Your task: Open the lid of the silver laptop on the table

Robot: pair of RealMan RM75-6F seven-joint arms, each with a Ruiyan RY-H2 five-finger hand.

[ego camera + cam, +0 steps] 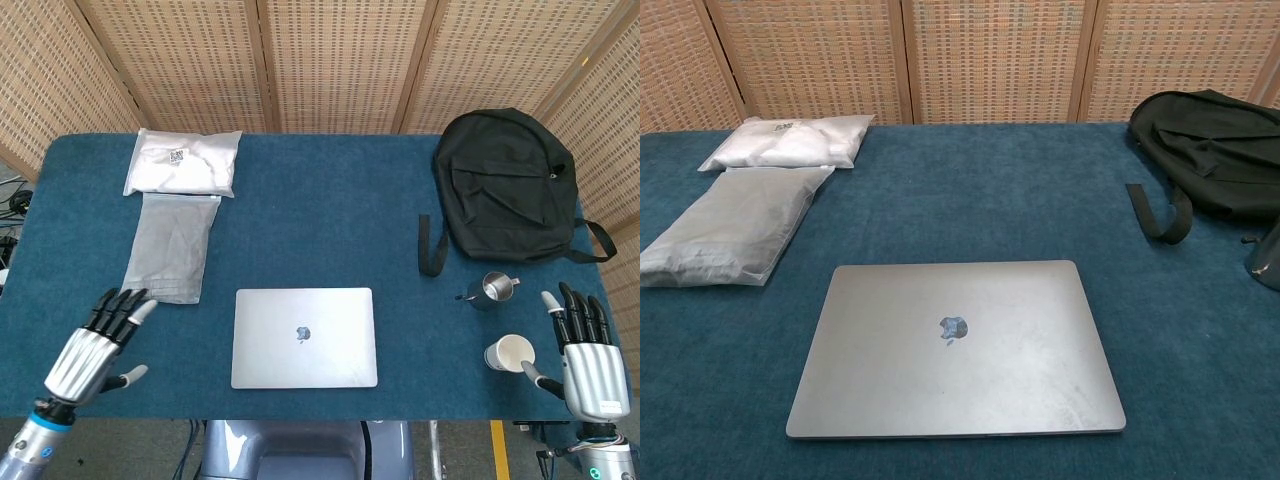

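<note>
The silver laptop [304,337] lies flat with its lid down at the front middle of the blue table; the chest view shows the laptop [956,346] close up with its logo facing up. My left hand [92,351] hovers to the left of it, fingers spread, holding nothing, a hand's width from the laptop's left edge. My right hand [587,360] stays at the front right corner, fingers apart and empty, well away from the laptop. Neither hand shows in the chest view.
Two packed plastic bags, a white bag [183,161] and a grey bag [172,248], lie at the back left. A black backpack [505,185] sits at the back right, with a small metal pitcher [494,289] and a white cup [509,353] near my right hand.
</note>
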